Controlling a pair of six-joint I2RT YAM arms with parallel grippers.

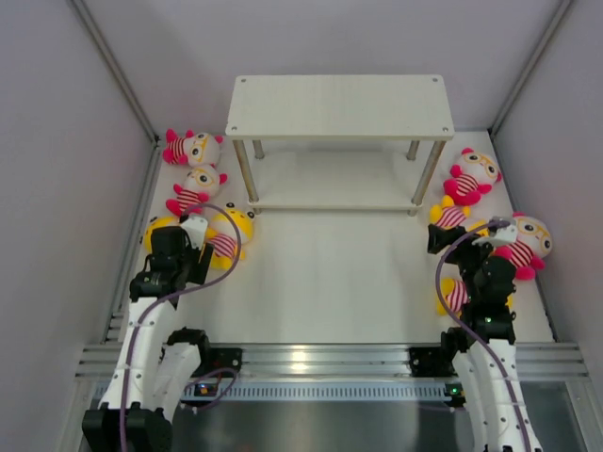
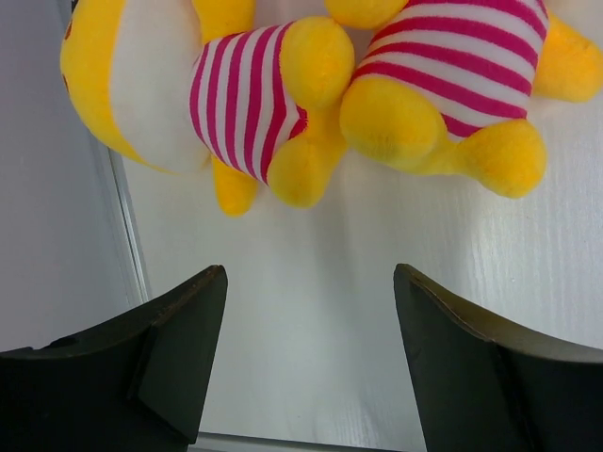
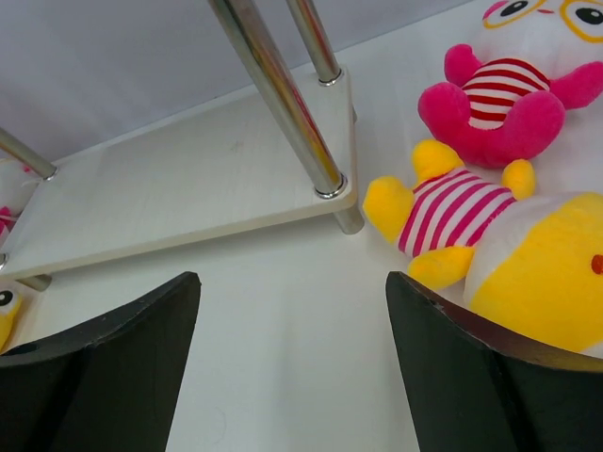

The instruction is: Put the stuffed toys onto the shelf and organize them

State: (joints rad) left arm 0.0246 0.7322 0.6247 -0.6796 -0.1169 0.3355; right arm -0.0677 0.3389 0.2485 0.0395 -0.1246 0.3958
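Observation:
The shelf (image 1: 339, 104) stands at the back middle, both boards bare; its lower board (image 3: 188, 179) and a metal leg (image 3: 283, 94) show in the right wrist view. Two pink-limbed dolls (image 1: 193, 148) (image 1: 196, 186) and two yellow dolls (image 1: 231, 235) (image 1: 158, 231) lie at the left. My left gripper (image 1: 196, 226) is open and empty just short of the yellow dolls (image 2: 236, 104) (image 2: 452, 85). At the right lie two pink-limbed dolls (image 1: 471, 174) (image 1: 526, 240) and two yellow ones (image 1: 448, 215) (image 1: 454, 294). My right gripper (image 1: 443, 235) is open and empty beside a yellow doll (image 3: 452, 221), with a pink-limbed doll (image 3: 499, 89) behind that.
Grey walls close the table in on the left, right and back. A metal rail (image 1: 311, 358) runs along the near edge by the arm bases. The bare white tabletop (image 1: 330, 273) lies between the arms in front of the shelf.

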